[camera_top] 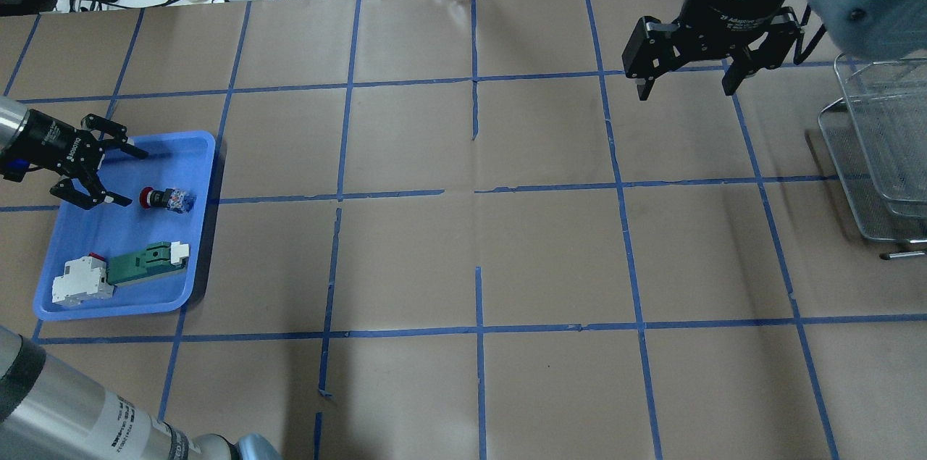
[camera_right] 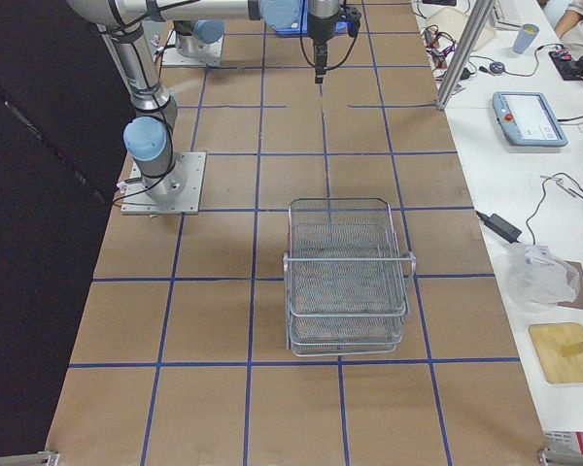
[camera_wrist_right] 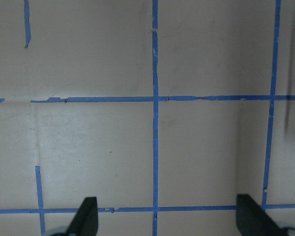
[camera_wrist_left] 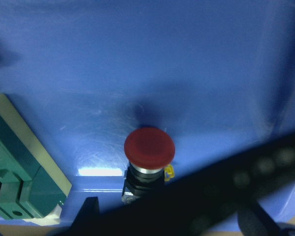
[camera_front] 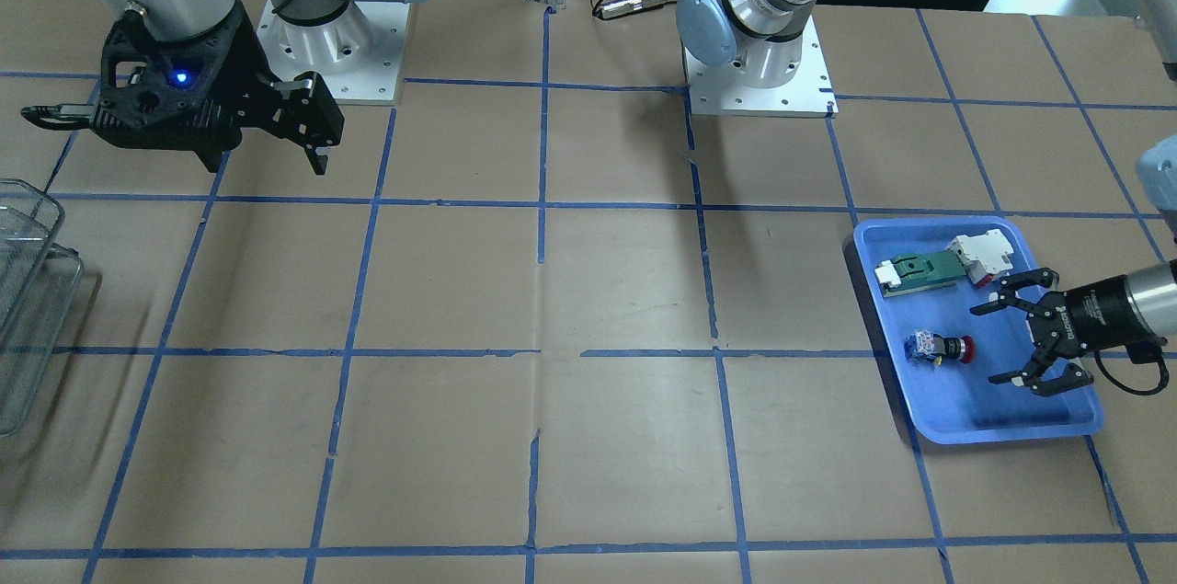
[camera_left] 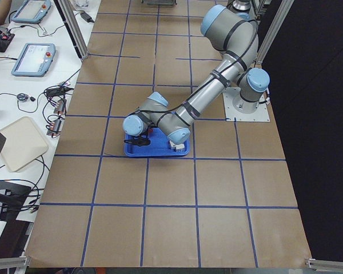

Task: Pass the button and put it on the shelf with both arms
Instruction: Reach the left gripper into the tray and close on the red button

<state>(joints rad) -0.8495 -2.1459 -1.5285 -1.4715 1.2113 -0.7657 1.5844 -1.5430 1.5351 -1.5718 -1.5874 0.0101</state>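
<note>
The button (camera_front: 940, 349), with its red head, black collar and blue block, lies on its side in the blue tray (camera_front: 1002, 432). It also shows in the overhead view (camera_top: 166, 199) and, head-on, in the left wrist view (camera_wrist_left: 149, 147). My left gripper (camera_top: 119, 176) is open and empty over the tray, its jaws pointing at the button's red head and a short way from it. My right gripper (camera_top: 684, 87) is open and empty, hanging above bare table far from the tray. The wire shelf (camera_right: 348, 282) stands beside my right gripper (camera_top: 880, 148).
A green-and-white module (camera_top: 145, 264) and a white block with a red part (camera_top: 76, 282) lie in the tray's near end. Brown paper with blue tape lines (camera_wrist_right: 155, 98) covers the table. Tablets and cables sit beyond the far edge.
</note>
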